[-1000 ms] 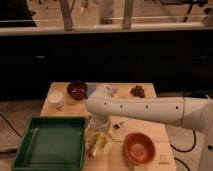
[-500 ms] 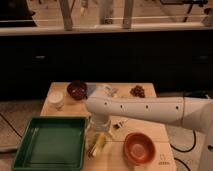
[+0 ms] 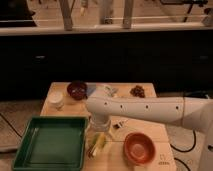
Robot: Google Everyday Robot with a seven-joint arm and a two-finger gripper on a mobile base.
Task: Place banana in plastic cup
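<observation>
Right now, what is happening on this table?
A white robot arm reaches in from the right over a wooden table. Its gripper is low between the green tray and the orange bowl, right above the banana, which lies by the tray's right edge. The plastic cup seems to be under the gripper, though I cannot tell for sure, and the banana is not in it. A white cup and a dark red bowl stand at the back.
</observation>
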